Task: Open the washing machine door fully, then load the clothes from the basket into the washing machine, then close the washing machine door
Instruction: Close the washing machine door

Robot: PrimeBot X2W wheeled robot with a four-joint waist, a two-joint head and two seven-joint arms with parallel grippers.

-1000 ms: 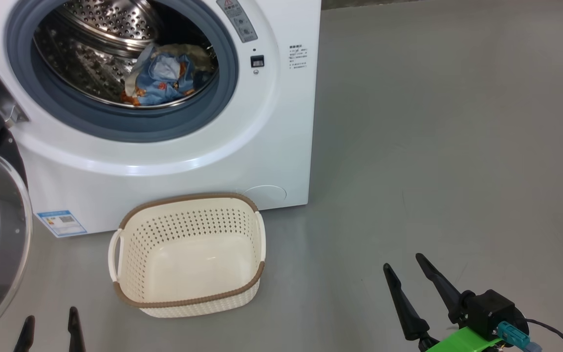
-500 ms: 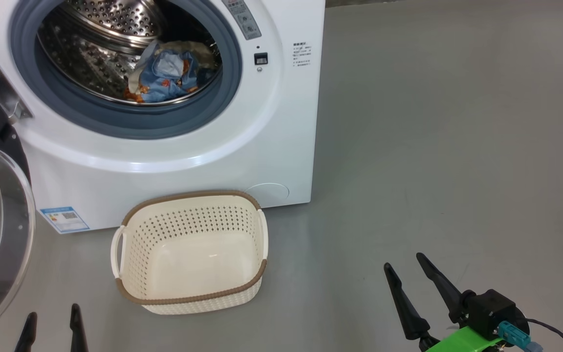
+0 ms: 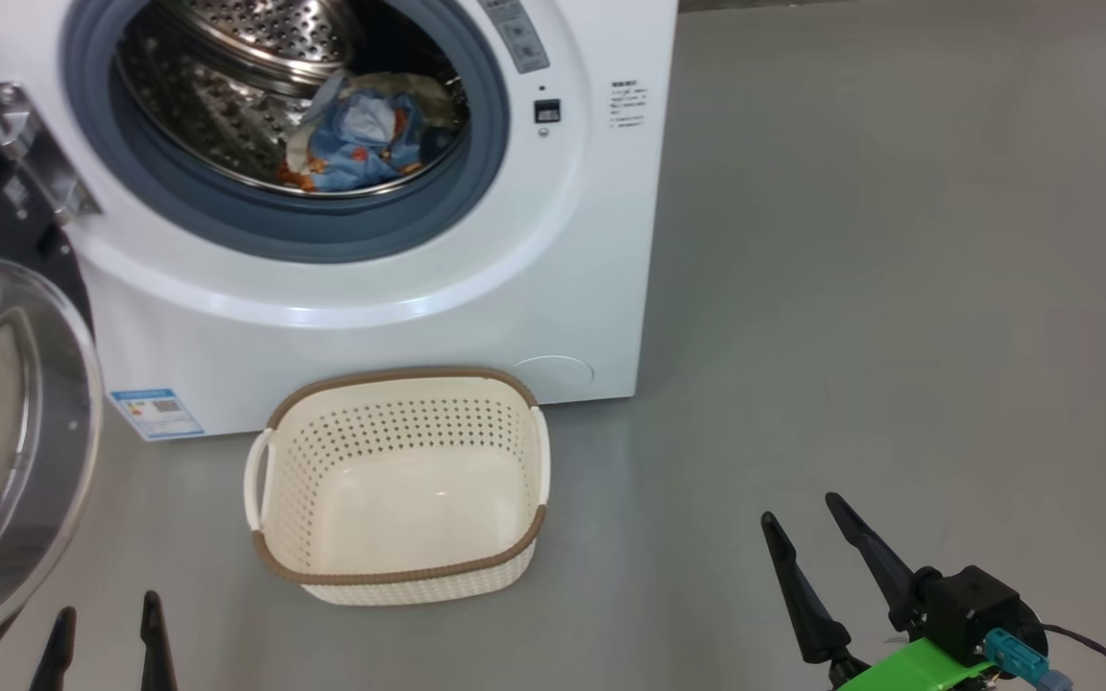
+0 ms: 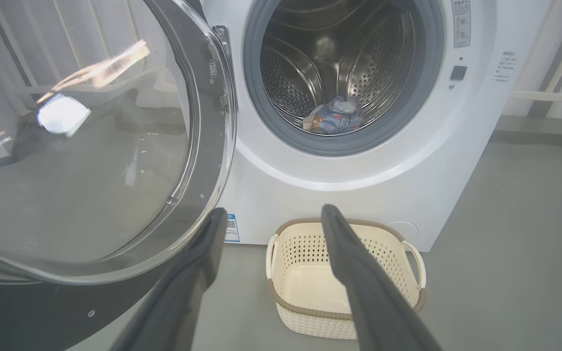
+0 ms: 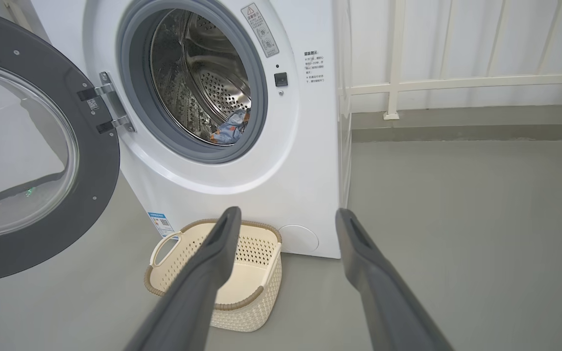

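The white washing machine [image 3: 476, 288] stands open, its round black glass door [image 3: 6, 432] swung out to the left [image 4: 81, 146] [image 5: 22, 151]. Blue clothes with orange prints [image 3: 361, 139] lie inside the steel drum [image 4: 334, 117] [image 5: 230, 127]. The cream basket [image 3: 399, 485] sits on the floor in front of the machine, with nothing in it [image 4: 344, 278] [image 5: 222, 273]. My left gripper [image 3: 107, 614] is open at the lower left, close to the door's edge. My right gripper [image 3: 803, 513] is open at the lower right, well right of the basket, holding nothing.
Grey floor [image 3: 899, 288] stretches to the right of the machine. A white railing [image 5: 456, 78] runs along the wall behind. A blue label [image 3: 157, 413] marks the machine's lower left corner.
The head camera has swung, so the machine and basket sit a little further right in the picture. Both grippers keep their places and stay open.
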